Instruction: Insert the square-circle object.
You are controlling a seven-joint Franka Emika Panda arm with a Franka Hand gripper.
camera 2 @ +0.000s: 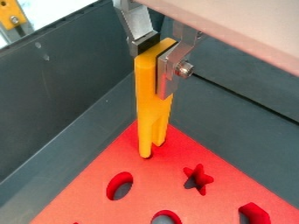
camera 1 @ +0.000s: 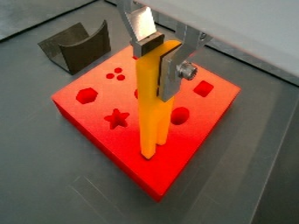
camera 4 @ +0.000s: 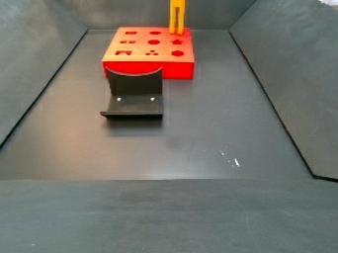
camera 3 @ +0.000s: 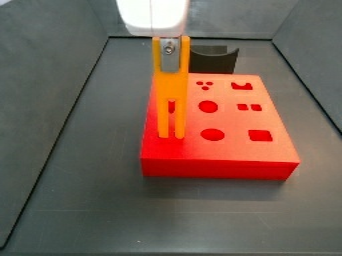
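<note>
My gripper [camera 1: 158,57] is shut on the upper end of the square-circle object [camera 1: 149,105], a long orange-yellow bar that hangs upright with its forked end down. It is also held in a wrist view [camera 2: 149,101], with the gripper [camera 2: 156,54] above. The two prongs reach the top of the flat red block [camera 1: 100,131] close to one edge; I cannot tell whether they are in a hole. In a side view the bar [camera 3: 167,95] stands at the red block's [camera 3: 234,150] left edge under the gripper [camera 3: 167,47]. In a side view the bar [camera 4: 176,15] rises from the far right corner of the block's top.
A small dark grey curved piece [camera 1: 76,48] stands on the floor beside the red block, as both side views show [camera 3: 211,55] [camera 4: 132,99]. Dark bin walls [camera 3: 80,110] enclose the floor. The block's top has star [camera 1: 117,118], hexagon and round holes.
</note>
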